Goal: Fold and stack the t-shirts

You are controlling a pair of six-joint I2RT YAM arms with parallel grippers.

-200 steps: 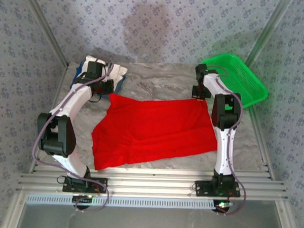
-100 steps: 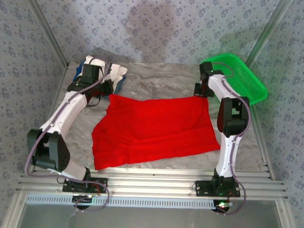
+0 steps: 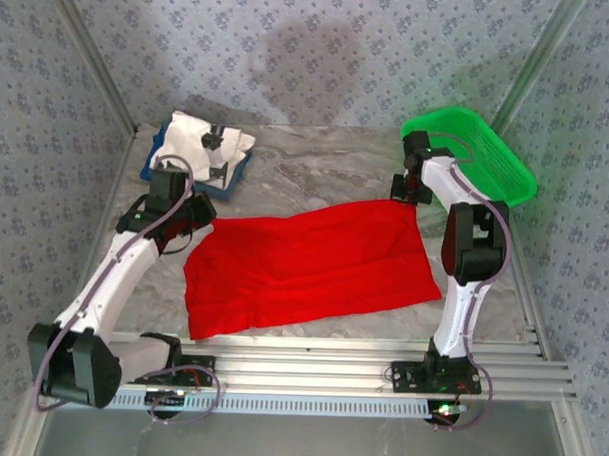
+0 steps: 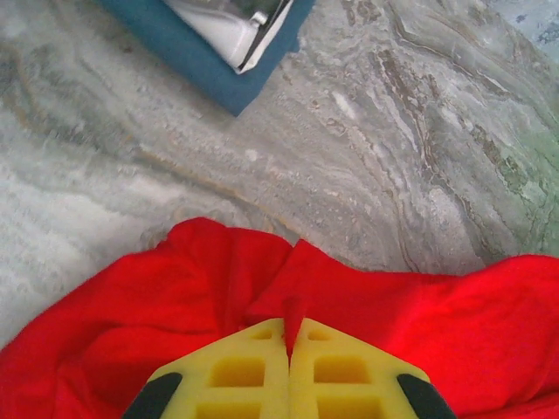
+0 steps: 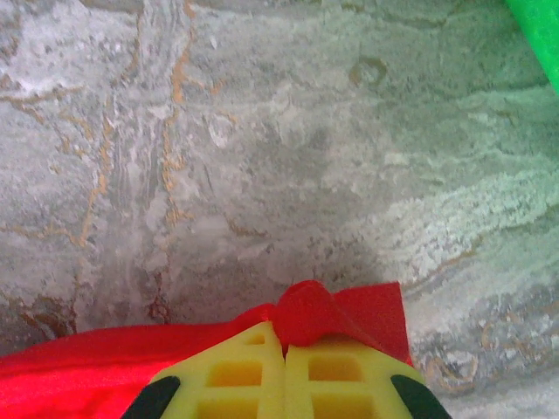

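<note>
The red t-shirt (image 3: 313,268) lies spread on the marble table, plain side up. My left gripper (image 3: 190,224) is at its far left corner, shut on a pinch of red cloth (image 4: 288,314) between the yellow fingers (image 4: 236,375). At the far right corner my right gripper (image 3: 406,192) is shut on a bunched fold of the red t-shirt (image 5: 306,314). The white t-shirt (image 3: 203,139) with black marks lies folded on the blue tray (image 3: 152,163) at the far left, and its edge (image 4: 223,22) shows in the left wrist view.
The green mesh basket (image 3: 477,154) stands at the far right, close behind the right gripper; its rim (image 5: 537,35) shows in the right wrist view. The blue tray's corner (image 4: 210,61) lies just beyond the left gripper. Metal rails (image 3: 300,363) line the near edge.
My left gripper has drawn the shirt's far left corner toward the near side and away from the tray. The right gripper holds the far right corner almost in place.
</note>
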